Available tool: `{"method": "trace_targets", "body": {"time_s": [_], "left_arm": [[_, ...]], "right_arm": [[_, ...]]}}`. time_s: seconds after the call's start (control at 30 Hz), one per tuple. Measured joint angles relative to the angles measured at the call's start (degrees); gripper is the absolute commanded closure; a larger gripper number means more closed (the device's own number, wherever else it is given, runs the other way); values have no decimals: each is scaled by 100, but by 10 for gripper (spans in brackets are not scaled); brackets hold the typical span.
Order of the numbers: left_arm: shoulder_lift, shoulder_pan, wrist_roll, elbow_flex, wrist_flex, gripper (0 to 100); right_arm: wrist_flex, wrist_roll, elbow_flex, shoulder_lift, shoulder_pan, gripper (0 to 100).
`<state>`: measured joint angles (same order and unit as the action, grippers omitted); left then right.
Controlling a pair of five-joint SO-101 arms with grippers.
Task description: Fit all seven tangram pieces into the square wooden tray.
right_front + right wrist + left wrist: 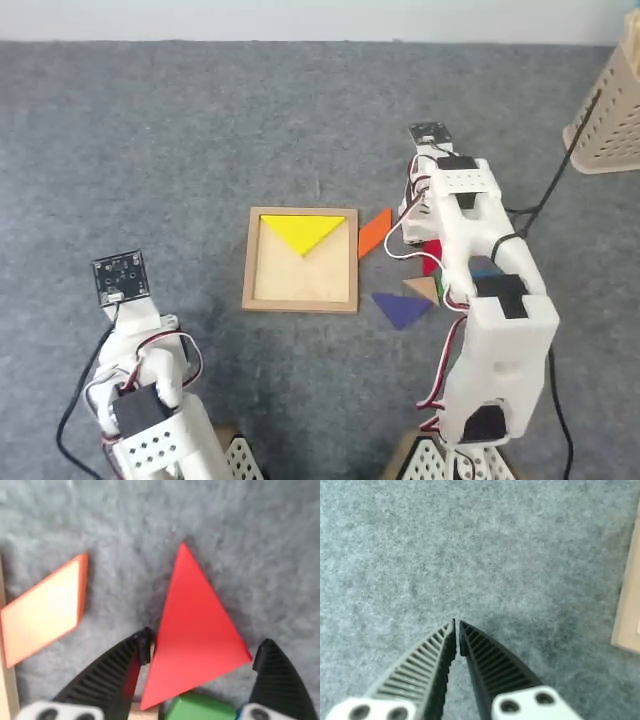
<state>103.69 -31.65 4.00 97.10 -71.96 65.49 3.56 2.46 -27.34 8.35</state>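
Your right gripper (206, 641) stands wide open astride the red triangle (195, 625), which lies flat on the grey carpet (150, 130) to the right of the square wooden tray (300, 302). One finger sits just beside the triangle's edge and the other stands apart from its corner, and you cannot tell whether either touches it. A green piece (200, 707) lies against the triangle on the side nearest the wrist. The orange parallelogram (45, 610) lies between the triangle and the tray, just beside the tray's right rim. Your right arm reaches forward along the tray's right side, its wrist angled down over the loose pieces. A purple triangle (402, 308) and a tan triangle (422, 288) lie near the tray's front right corner, beside the arm. Your left arm is folded back, well apart from the tray on its left, with the left gripper (457, 625) closed, tips together, empty above bare carpet. The tray holds one piece, a yellow triangle (300, 232) with its long side against the far rim.
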Motion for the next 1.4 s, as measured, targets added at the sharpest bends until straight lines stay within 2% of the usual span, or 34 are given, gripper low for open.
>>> {"method": "trace_targets", "body": {"time_s": [0.13, 0.3, 0.5, 0.63, 0.9, 1.17, 1.33, 1.4], "left_arm": [[0, 0, 0, 0, 0, 987], [0, 0, 0, 0, 0, 987], [0, 0, 0, 0, 0, 987], [0, 0, 0, 0, 0, 987], [0, 0, 0, 0, 0, 987], [0, 0, 0, 0, 0, 987], [0, 0, 0, 0, 0, 987], [0, 0, 0, 0, 0, 987]], "right_arm": [[105, 0, -88, -44, 0, 659], [141, 0, -158, -105, 0, 738], [158, 0, -185, -105, -9, 746], [193, 0, -185, -105, -9, 793], [299, 9, -53, 141, 9, 797], [53, 18, 941, 1301, 53, 797], [9, 18, 1266, 1820, 448, 790], [-18, 18, 1275, 1890, 484, 753]]}}
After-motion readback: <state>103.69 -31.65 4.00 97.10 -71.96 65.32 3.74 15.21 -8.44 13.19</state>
